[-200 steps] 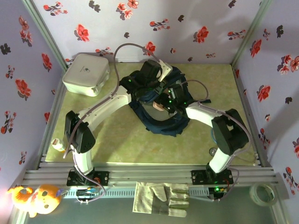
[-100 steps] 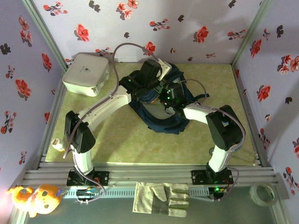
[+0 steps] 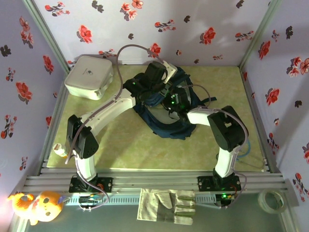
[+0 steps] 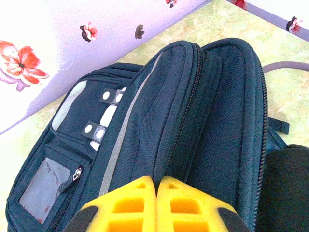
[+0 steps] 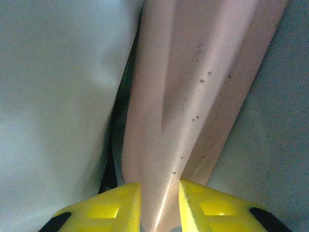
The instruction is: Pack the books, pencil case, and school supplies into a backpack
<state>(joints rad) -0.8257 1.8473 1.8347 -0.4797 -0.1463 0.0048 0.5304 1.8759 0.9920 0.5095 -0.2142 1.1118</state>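
The navy backpack (image 3: 166,124) lies at mid-table with its top raised. In the left wrist view the backpack (image 4: 145,121) shows its grey stripe, zips and clear pocket. My left gripper (image 3: 158,77) (image 4: 157,180) is shut, pinching a fold of backpack fabric at the opening. Reaching into the opening from the right, my right gripper (image 3: 173,102) (image 5: 159,186) is shut on the pale-pink pencil case (image 5: 188,96), which runs away from the fingers between grey lining walls. The books are out of view.
A white square box (image 3: 89,76) sits at the back left corner. A small pale object (image 3: 60,151) lies at the front left edge. Off the table in front lie a glove (image 3: 166,205), a tape roll (image 3: 271,200) and a plush toy (image 3: 36,205).
The right arm has pushed further left into the backpack, and the pink pencil case seen from above a second ago has gone inside. The right jaws have narrowed. The left arm has held still.
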